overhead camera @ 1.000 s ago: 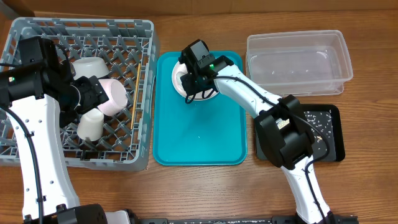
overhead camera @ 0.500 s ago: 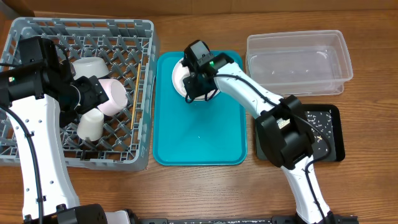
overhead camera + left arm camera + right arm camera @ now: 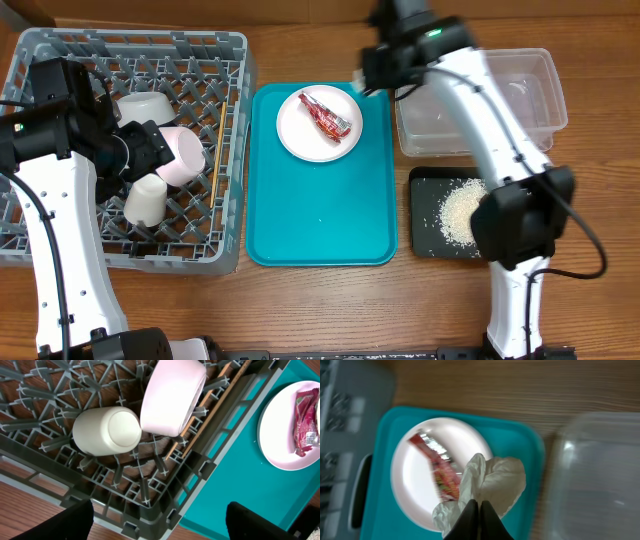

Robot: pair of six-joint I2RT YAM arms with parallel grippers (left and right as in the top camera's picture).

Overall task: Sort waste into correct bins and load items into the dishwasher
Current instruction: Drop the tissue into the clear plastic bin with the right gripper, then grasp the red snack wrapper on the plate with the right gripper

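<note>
My right gripper [image 3: 479,510] is shut on the crumpled white paper wad [image 3: 492,482], held in the air over the teal tray's far right corner, beside the clear tub [image 3: 600,475]. In the overhead view that gripper [image 3: 385,70] hangs just left of the clear tub [image 3: 480,100]. The white plate [image 3: 300,135] lies on the teal tray with the red foil wrapper [image 3: 326,116] on it. Rice [image 3: 462,210] lies in the black tray [image 3: 425,180]. My left gripper [image 3: 160,525] is open above the dish rack [image 3: 130,40], near the pink bowl [image 3: 172,395], white cup [image 3: 107,430] and chopsticks [image 3: 210,410].
The teal tray [image 3: 320,220] sits between the rack and the two bins. A pale bowl [image 3: 150,105] stands in the rack behind the pink one. The rack's near corner [image 3: 150,505] lies against the tray's edge.
My right gripper has risen from the plate with the paper wad and swung back and right toward the clear tub, uncovering the plate and wrapper. The left arm has not moved.
</note>
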